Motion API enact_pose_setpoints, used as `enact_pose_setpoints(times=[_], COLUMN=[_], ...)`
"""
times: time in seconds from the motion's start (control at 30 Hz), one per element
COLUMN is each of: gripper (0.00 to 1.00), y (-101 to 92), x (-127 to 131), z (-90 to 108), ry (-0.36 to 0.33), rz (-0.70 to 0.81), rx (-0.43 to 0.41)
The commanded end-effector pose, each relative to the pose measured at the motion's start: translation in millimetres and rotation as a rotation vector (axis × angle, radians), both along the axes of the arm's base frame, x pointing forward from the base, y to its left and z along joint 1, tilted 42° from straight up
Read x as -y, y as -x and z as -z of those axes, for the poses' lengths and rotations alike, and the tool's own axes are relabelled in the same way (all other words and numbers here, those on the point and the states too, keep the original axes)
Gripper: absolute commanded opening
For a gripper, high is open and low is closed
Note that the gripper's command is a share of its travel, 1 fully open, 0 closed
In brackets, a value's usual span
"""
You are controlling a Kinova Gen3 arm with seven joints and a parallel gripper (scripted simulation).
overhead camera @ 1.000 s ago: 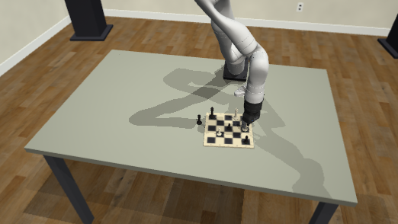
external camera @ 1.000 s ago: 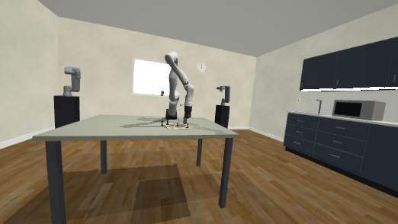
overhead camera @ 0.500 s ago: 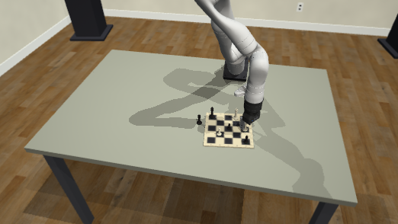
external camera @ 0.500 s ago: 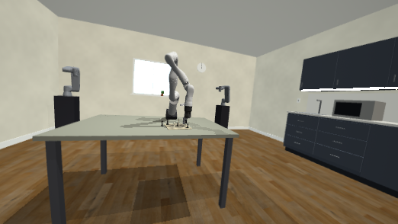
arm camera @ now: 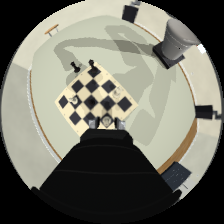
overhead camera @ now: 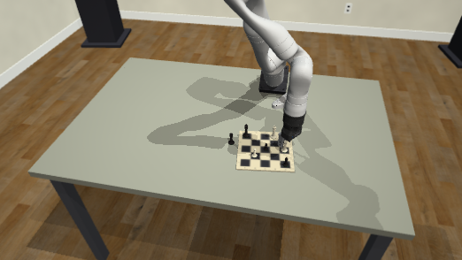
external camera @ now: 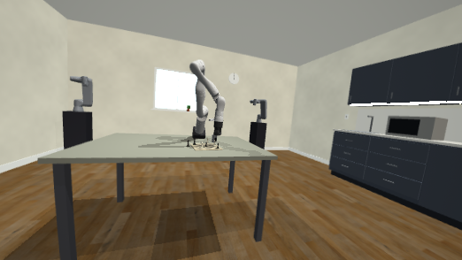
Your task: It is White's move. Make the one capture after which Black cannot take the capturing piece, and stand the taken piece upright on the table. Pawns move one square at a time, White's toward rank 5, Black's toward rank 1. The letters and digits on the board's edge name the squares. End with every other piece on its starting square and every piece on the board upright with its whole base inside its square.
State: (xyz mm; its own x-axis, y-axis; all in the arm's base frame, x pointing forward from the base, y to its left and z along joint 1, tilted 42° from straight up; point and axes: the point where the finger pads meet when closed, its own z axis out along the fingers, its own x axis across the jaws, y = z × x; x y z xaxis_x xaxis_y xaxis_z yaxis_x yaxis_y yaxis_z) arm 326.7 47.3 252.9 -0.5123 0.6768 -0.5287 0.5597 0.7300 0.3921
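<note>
The small chessboard [overhead camera: 265, 151] lies on the grey table. My gripper [overhead camera: 282, 145] is low over the board's right edge, open, with its fingers on either side of a white piece [overhead camera: 284, 149] that stands upright on its square. The wrist view shows this white piece [arm camera: 106, 120] between the spread fingers. A black pawn [overhead camera: 231, 139] stands upright on the table just left of the board; it also shows in the wrist view [arm camera: 75, 66]. On the board stand a black piece [overhead camera: 246, 130] at the back left corner, a white piece [overhead camera: 274, 131] at the back right, a black piece [overhead camera: 265, 147] in the middle, a white piece [overhead camera: 254, 154] and a black piece [overhead camera: 286, 162] at the front right.
The arm's base [overhead camera: 273, 81] is mounted on the table behind the board. Other arms on dark pedestals [external camera: 77, 128] stand on the floor around the table, well away from it.
</note>
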Motion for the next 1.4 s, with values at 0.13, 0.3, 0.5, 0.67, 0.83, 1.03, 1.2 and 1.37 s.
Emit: enact_pose_setpoints(times=[0.13, 0.3, 0.5, 0.67, 0.83, 1.03, 1.2, 1.37], gripper=[0.79, 0.79, 0.79, 0.79, 0.79, 1.00, 1.00, 1.00], y=[15.2, 29.4, 38.7, 45.7, 47.5, 47.5, 47.5, 47.5], x=[-5.4, -7.1, -8.3, -9.2, -9.4, -9.4, -9.4, -9.4], z=[-23.3, -39.2, -49.7, -57.6, -59.6, -59.7, -59.7, -59.7], ry=[-0.011, -0.011, -0.011, -0.011, -0.011, -0.011, -0.011, -0.011], rz=[-0.007, -0.007, -0.007, -0.007, -0.007, -0.007, -0.007, -0.007], rx=[0.013, 0.013, 0.013, 0.013, 0.013, 0.013, 0.013, 0.013])
